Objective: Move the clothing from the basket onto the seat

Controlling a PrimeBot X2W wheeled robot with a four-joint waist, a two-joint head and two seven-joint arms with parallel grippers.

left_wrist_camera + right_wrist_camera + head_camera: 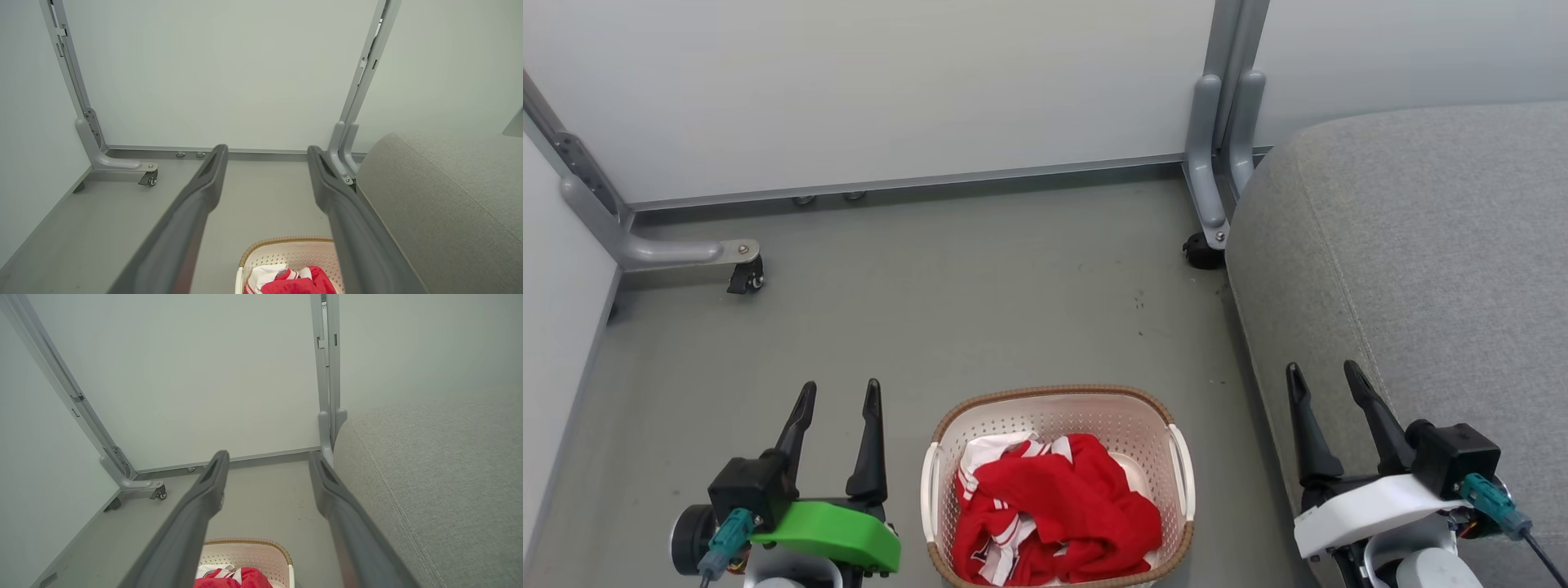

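Left gripper point(841, 384), right gripper point(1321, 367): fingers spread, empty | red clothing point(1062, 498) heaped in basket point(1045, 394) on grey floor point(931, 310) | seat point(1421, 245) at right | pale partitions point(890, 82) behind, taller in wrist views

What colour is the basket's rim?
Brown woven rim on the cream basket; clearest in the head view.

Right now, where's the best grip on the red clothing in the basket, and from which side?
Probably the bunched red fold near the middle of the clothing, taken from straight above. The walls of the basket ring it, blocking any sideways approach, and the crumpled heap gives raised ridges to pinch. The right gripper is nearest the seat, so it may suit.
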